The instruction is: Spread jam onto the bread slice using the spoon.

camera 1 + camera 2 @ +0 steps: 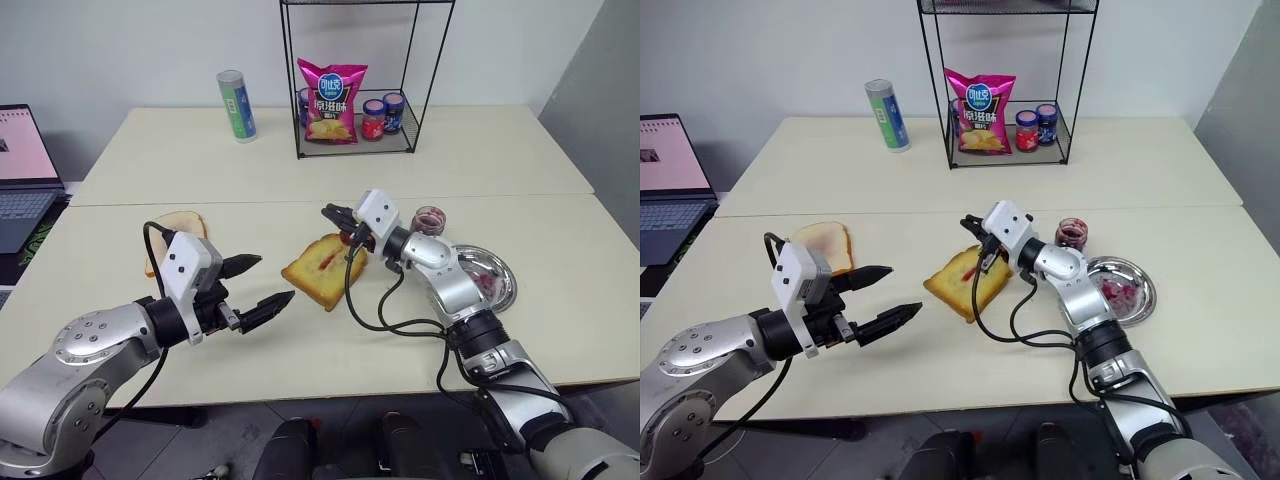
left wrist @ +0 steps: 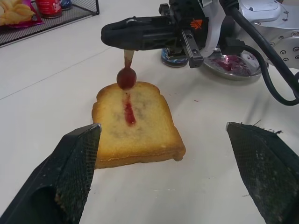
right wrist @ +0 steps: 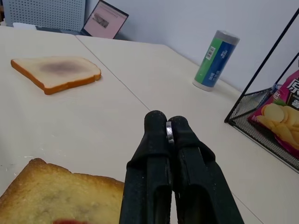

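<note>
Showing jam (image 2: 129,108) streak on bread slice (image 2: 135,125): left wrist view.

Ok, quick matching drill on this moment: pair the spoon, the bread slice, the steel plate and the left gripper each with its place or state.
Things:
1. spoon
2. bread slice
3. steel plate
4. left gripper

States:
A. jaws open, holding nothing
B. lies on the table with a red jam streak on its face
C. pinched in the right gripper, jam on its bowl, over the slice's far edge
D. by the jam jar, smeared red

Pairs: 1-C, 2-B, 3-D, 4-A
</note>
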